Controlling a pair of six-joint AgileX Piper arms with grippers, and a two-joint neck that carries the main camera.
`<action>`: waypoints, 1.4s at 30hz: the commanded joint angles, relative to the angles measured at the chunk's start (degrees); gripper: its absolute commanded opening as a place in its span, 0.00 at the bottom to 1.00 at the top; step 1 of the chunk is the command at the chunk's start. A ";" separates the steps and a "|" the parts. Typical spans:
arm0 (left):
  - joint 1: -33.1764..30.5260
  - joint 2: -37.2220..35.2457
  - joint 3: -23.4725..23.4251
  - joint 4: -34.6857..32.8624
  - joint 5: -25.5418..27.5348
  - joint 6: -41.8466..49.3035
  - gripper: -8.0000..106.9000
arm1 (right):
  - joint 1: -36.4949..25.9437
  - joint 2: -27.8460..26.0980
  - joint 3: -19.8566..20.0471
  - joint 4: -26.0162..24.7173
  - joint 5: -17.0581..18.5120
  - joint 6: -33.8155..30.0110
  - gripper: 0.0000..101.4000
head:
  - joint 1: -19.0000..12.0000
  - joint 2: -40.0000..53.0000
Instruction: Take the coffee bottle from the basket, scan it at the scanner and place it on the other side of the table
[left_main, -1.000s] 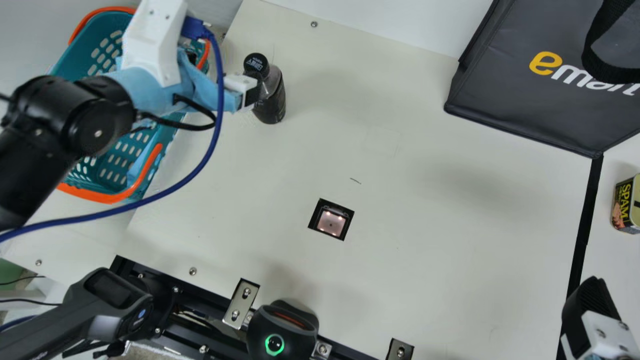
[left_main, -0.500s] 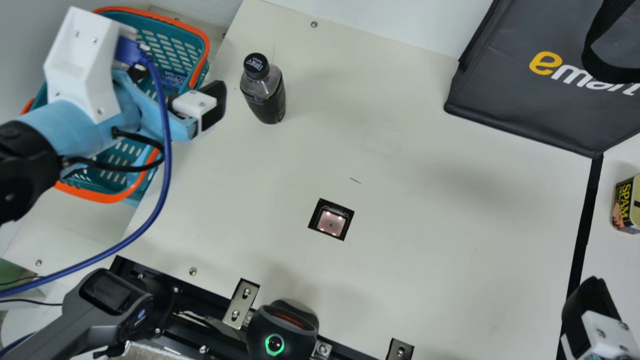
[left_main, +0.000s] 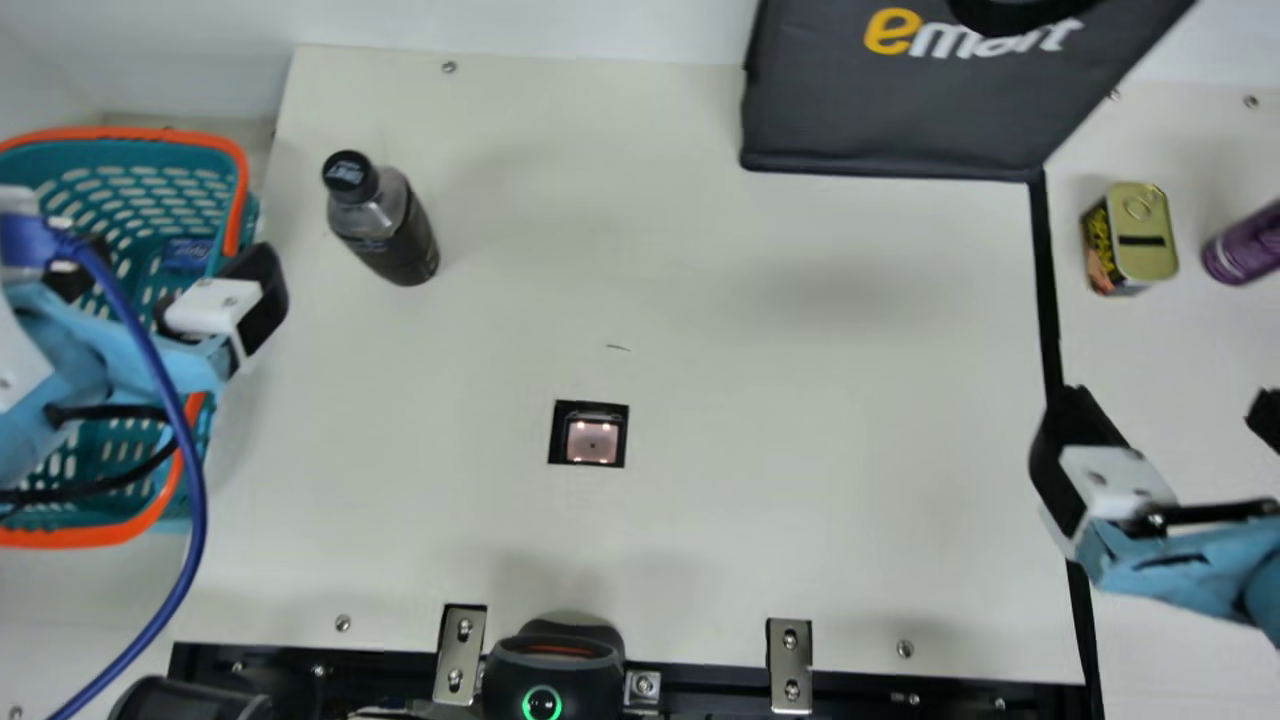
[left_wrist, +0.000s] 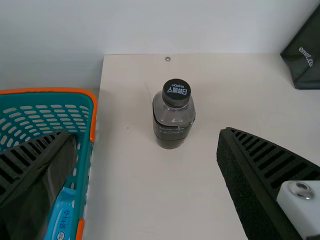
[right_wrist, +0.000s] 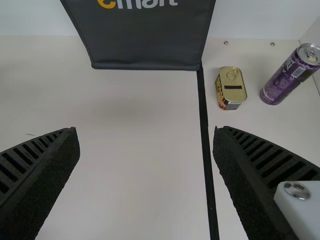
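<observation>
Your left claw is withdrawn from the coffee bottle, spread; right claw also spread; pale wall borders cream table.

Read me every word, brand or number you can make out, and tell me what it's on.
"emart": front of the dark bag.
"스페셜티": cap of the coffee bottle.
Too small or blurred to read surely: the bottle's label, the bag's smaller print, and the print on the gold-topped tin, purple can and light-blue packet in the basket.
</observation>
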 joint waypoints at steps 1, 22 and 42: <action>-0.20 0.67 0.27 0.02 -0.54 0.00 0.85 | 0.00 0.00 0.00 0.00 0.00 0.00 0.94 | -1.66 0.09; -2.61 14.27 4.93 1.58 -14.66 -3.79 0.85 | 0.00 0.00 0.00 0.00 0.00 0.00 0.94 | -1.66 0.09; -4.55 26.37 6.10 16.48 -29.66 -22.16 0.85 | 0.00 0.00 0.00 0.00 0.00 0.00 0.94 | -1.66 0.09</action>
